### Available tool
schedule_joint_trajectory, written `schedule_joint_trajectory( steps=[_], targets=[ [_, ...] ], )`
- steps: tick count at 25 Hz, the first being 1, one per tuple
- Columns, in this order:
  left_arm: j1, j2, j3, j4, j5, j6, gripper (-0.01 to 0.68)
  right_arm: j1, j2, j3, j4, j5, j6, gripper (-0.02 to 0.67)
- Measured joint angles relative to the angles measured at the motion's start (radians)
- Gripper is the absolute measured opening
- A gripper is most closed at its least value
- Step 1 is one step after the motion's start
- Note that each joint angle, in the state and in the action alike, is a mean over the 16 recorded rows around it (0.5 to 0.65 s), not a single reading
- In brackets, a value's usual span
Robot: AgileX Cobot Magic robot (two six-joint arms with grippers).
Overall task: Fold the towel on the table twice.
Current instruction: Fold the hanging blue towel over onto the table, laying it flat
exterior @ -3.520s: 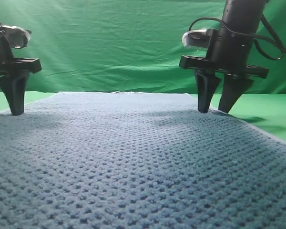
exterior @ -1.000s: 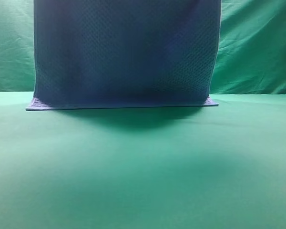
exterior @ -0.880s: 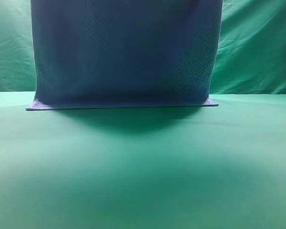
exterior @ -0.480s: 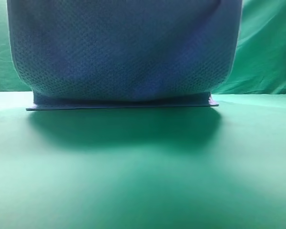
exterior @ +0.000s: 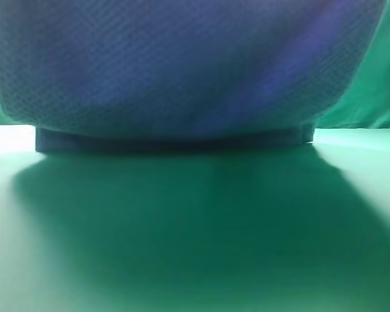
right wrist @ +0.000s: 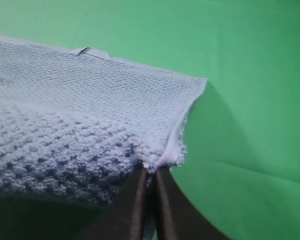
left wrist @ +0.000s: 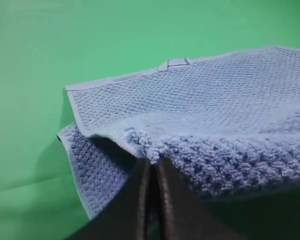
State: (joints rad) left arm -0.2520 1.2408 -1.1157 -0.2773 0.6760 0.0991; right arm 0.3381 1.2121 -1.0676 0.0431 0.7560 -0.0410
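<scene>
- Overhead, in the exterior high view, the towel (exterior: 182,65) hangs as a raised blue-grey sheet filling the upper frame; its lower layer lies flat on the green bench (exterior: 195,247), casting a broad shadow. Neither tool is visible.
- Left wrist view: the left tool (left wrist: 151,167) is clenched on a towel corner, fingers pressed together, the cloth lifted above the flat layer.
- Right wrist view: the right tool (right wrist: 149,175) is likewise clenched on the opposite corner, held above the bench.
</scene>
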Motion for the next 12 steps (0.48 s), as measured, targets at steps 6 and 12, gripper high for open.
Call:
schedule_joint_trajectory(
  steps=[6,12],
  targets=[
    [-0.006,-0.118,0.137,-0.008,0.006,-0.010,0.000,0.000,-0.135,0.134,0.045,0.019,-0.003,0.000],
    [-0.007,-0.199,0.272,-0.038,0.008,-0.011,0.000,0.001,-0.238,0.253,0.107,0.057,-0.015,0.000]
  ],
)
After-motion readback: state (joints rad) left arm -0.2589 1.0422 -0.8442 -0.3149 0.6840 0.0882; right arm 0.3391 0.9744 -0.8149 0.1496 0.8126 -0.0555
